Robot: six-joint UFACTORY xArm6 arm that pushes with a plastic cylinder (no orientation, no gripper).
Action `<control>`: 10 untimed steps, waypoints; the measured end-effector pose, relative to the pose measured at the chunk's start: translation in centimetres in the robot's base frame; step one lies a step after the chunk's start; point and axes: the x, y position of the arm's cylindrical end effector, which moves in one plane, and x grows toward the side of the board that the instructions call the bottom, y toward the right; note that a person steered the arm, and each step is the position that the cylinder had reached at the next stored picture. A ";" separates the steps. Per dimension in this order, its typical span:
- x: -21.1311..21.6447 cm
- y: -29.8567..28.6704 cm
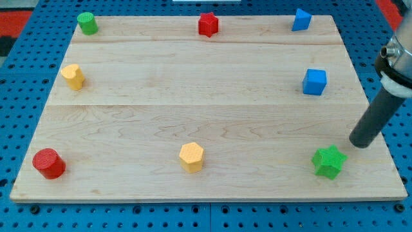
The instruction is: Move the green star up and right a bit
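The green star [329, 161] lies near the bottom right corner of the wooden board [206, 109]. My tip [360, 144] is the lower end of the dark rod that comes in from the view's right edge. It stands just up and right of the green star, a small gap apart from it.
A blue cube [315, 82] sits above the star at the right. A blue block [300, 20] is at the top right, a red star [208, 24] at top middle, a green cylinder [87, 23] at top left. A yellow block [73, 77], a red cylinder [49, 164] and a yellow hexagon [192, 156] lie further left.
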 end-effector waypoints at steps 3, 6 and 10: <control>4.2 -3.5; 4.2 -9.3; 0.2 -13.9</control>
